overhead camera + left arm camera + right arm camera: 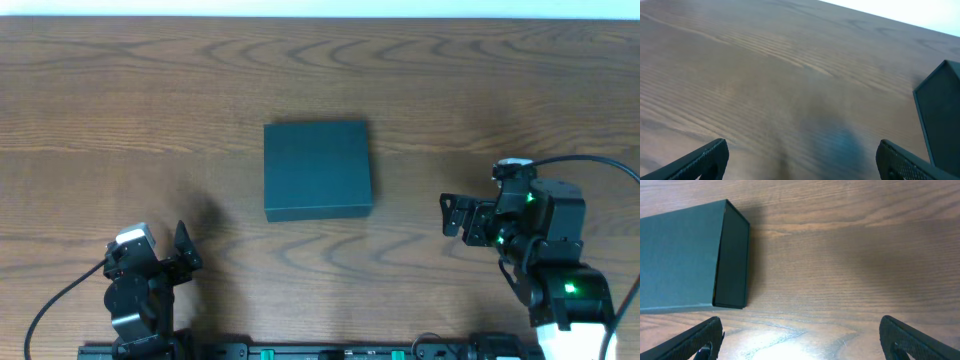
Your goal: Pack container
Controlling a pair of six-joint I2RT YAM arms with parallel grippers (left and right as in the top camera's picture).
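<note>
The container [317, 170] is a dark teal-grey square box lying flat with its lid shut at the middle of the wooden table. In the left wrist view only a corner of the container [942, 115] shows at the right edge. The right wrist view has the container [685, 260] at the upper left, a dark side wall facing me. My left gripper [185, 250] sits near the front left, open and empty, well short of the box. My right gripper [448, 216] is open and empty to the right of the box, pointing down and toward the back. Bare wood lies between both pairs of fingers.
The wooden table [120, 90] stretches around the box on all sides. Cables trail from both arms near the front edge, and a dark rail [330, 352] runs along the bottom. No snack packs are in view.
</note>
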